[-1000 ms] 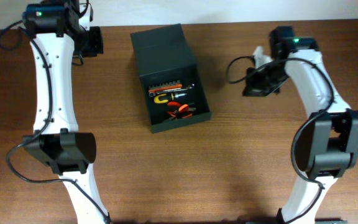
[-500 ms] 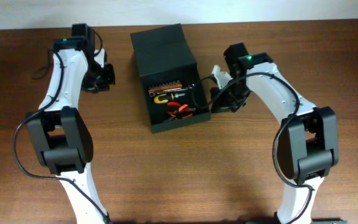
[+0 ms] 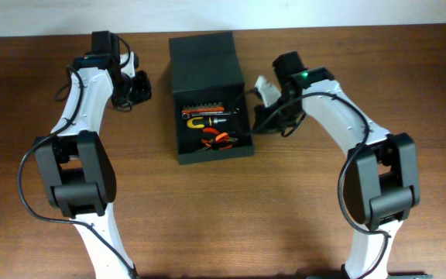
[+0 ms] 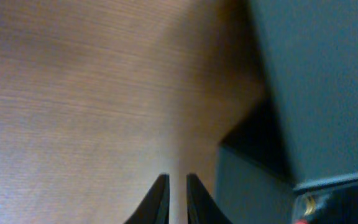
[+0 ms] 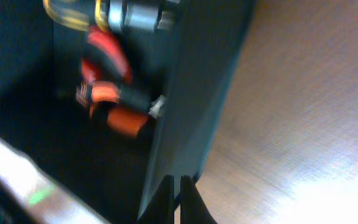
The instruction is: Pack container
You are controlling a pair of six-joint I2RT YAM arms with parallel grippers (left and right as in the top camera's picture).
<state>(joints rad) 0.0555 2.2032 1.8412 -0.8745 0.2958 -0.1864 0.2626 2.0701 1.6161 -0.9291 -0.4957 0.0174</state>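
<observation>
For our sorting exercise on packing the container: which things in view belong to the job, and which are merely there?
Job: container; red-handled pliers; yellow-handled tool; orange bar-like tool, all inside it.
Merely there: wooden table; pale wall behind it.

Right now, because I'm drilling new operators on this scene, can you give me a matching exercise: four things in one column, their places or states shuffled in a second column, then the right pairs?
Things
1. container
2. orange-handled pliers
3. left fingers
4. right fingers

Places or states
A. close beside the container's right wall
B. lid flap folded back, open
C. over bare table, left of the container
D. lying inside the container

Pairs: 1-B, 2-D, 3-C, 4-A
</observation>
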